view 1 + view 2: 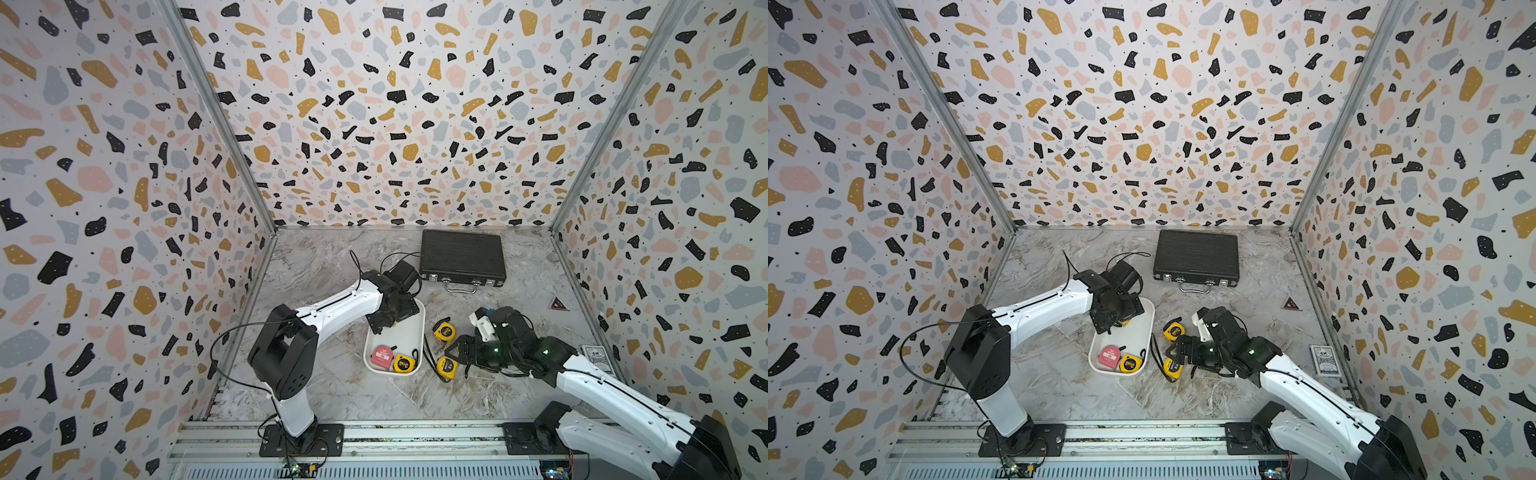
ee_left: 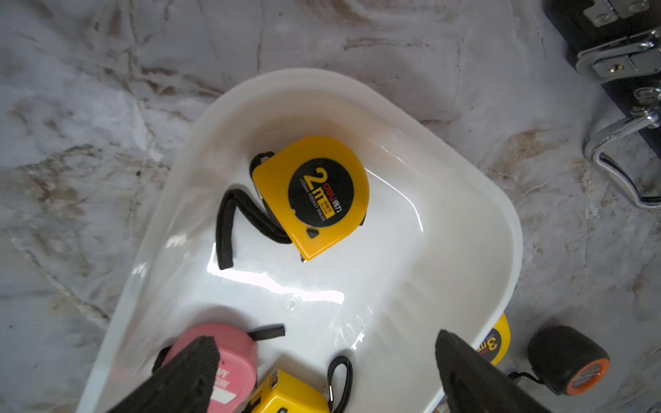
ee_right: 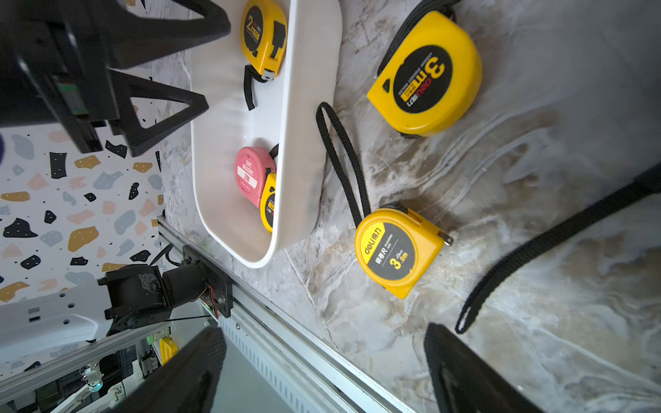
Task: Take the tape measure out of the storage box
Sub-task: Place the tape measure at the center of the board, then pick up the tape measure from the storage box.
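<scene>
Two yellow tape measures lie out on the marbled table, just beside the storage box. Three more sit inside: the far yellow tape measure, a round pink tape measure and the near yellow tape measure. Not quite halfway, I'd judge. The left gripper hangs over the far one, jaws wide and empty. The right gripper is wide too, holding nothing. The box is glossy white plastic with rounded corners; the cases are hard, with woven black straps.
</scene>
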